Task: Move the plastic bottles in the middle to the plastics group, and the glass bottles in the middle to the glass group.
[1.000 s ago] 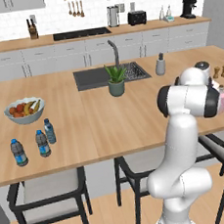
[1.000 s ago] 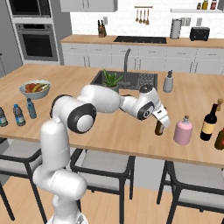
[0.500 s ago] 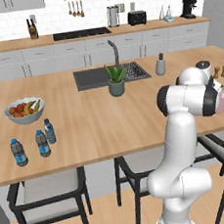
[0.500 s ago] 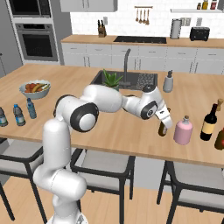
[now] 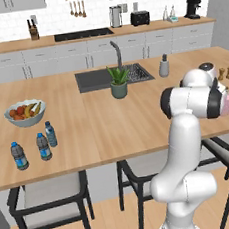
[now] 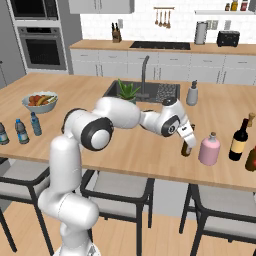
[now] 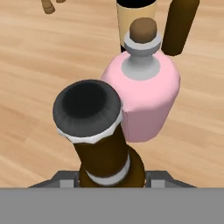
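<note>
The fingers [image 6: 187,146] are clamped around the slim brown bottle [image 6: 186,148], which stands over the counter [image 6: 145,150] just beside the pink bottle [image 6: 209,149]. Right of those stands the dark wine bottle [image 6: 240,140]. Three water bottles [image 5: 37,147] stand far left, near the fruit bowl [image 5: 24,112].

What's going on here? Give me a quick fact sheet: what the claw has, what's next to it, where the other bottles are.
gripper: shut on amber bottle
beside it: pink bottle, close, contact unclear
further right: dark wine bottle
water bottles: three, far end of wooden counter, near fruit bowl
</note>
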Controlling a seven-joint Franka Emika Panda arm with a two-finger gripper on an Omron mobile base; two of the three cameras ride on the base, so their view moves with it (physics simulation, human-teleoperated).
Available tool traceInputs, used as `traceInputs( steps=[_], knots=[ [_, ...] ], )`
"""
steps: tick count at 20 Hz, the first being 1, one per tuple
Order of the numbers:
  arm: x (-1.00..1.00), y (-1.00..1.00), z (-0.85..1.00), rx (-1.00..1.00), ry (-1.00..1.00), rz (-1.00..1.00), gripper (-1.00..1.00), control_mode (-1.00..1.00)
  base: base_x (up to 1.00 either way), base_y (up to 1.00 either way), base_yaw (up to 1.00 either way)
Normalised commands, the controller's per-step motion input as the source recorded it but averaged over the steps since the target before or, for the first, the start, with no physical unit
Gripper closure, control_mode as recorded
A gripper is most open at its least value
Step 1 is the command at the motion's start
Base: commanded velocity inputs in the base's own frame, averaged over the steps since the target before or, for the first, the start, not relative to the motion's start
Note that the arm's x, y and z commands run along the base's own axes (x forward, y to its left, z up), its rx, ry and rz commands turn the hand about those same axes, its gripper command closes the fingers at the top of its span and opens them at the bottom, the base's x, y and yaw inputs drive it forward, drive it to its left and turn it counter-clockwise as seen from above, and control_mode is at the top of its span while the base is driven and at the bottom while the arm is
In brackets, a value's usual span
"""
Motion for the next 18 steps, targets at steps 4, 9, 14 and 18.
traceInputs(
  steps=[4,9,14,18],
  knots=[
    [0.01,0.00,-0.17,0.00,0.00,-0.05,1.00,-1.00,0.00,0.00,0.00],
    [0.00,0.00,-0.35,0.00,0.00,-0.03,1.00,-1.00,0.00,0.00,0.00],
    [0.00,0.00,-0.23,0.00,0.00,-0.02,1.00,-1.00,0.00,0.00,0.00],
    [0.00,0.00,-0.19,0.00,0.00,-0.02,1.00,-1.00,0.00,0.00,0.00]
  ],
)
